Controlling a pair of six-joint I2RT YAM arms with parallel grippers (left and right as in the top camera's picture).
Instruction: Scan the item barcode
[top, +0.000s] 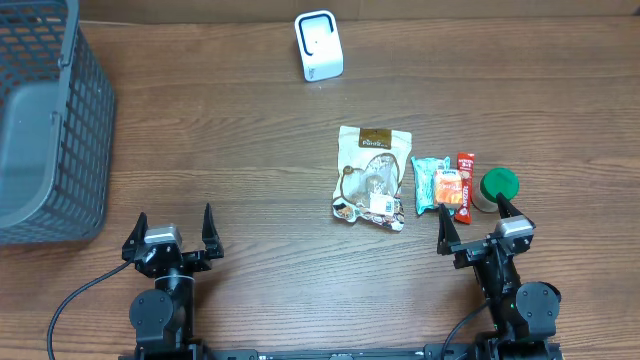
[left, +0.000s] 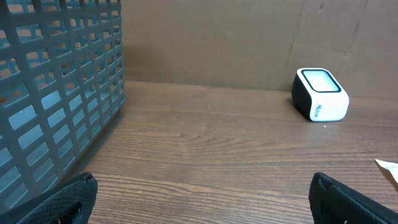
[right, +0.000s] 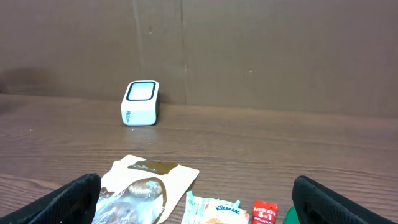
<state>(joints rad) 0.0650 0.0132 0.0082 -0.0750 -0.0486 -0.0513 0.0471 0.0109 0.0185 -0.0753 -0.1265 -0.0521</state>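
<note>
A white barcode scanner stands at the back of the table, also visible as the scanner and the scanner. Items lie in a row right of centre: a white-and-brown snack pouch, a teal tissue pack, a red sachet and a green-lidded jar. My right gripper is open just in front of them, holding nothing; its view shows the pouch, tissue pack and sachet between the fingers. My left gripper is open over bare wood at front left.
A grey mesh basket fills the back left corner; its wall stands close on the left of the left wrist view. A brown cardboard wall runs along the table's back edge.
</note>
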